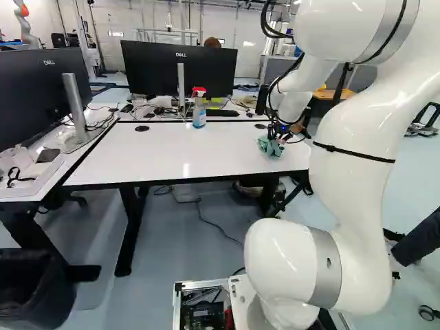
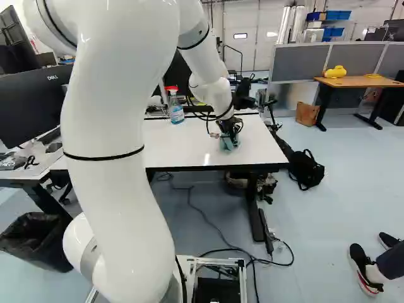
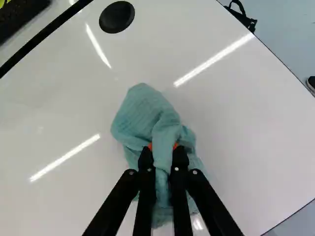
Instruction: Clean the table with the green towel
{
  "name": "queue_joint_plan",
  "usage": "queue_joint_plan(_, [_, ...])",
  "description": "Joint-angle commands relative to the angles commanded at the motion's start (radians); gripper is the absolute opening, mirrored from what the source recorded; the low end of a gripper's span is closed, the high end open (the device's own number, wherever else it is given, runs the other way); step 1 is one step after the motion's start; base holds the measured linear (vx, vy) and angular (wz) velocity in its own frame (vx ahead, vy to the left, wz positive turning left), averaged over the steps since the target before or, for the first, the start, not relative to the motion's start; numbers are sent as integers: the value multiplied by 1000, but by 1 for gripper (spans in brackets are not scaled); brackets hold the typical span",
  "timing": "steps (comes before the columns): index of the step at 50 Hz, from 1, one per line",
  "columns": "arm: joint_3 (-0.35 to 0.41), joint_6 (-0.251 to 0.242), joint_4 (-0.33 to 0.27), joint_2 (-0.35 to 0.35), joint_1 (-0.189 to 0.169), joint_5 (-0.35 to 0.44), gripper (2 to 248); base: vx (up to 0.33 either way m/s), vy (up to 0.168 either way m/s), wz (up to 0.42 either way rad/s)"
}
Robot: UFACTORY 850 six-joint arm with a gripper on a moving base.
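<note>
My gripper (image 1: 276,132) points down over the right part of the white table (image 1: 185,152), with the green towel (image 1: 271,146) bunched beneath it. In the wrist view the gripper (image 3: 163,148) is shut on a fold of the towel (image 3: 142,115), which bulges ahead of the fingers and out on both sides of them. The towel appears to rest on the tabletop. Upright near the table's back edge stands a spray bottle (image 1: 199,110) with a red and white head.
Monitors (image 1: 180,67) stand beyond the table's back edge, with cables and a keyboard (image 1: 221,113). Another desk (image 1: 27,189) adjoins at the left. A black bag (image 2: 306,169) lies on the floor right of the table. Another robot (image 1: 26,24) stands far back.
</note>
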Motion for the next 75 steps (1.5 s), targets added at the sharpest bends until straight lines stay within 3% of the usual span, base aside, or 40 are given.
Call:
queue_joint_plan(18, [35,0,0,28,52,0,37,0,0,0])
queue_joint_plan(44, [155,0,0,129,98,0,37,0,0,0])
queue_joint_plan(61, [243,0,0,205,90,0,37,0,0,0])
queue_joint_plan(75, [300,0,0,257,57,0,37,0,0,0])
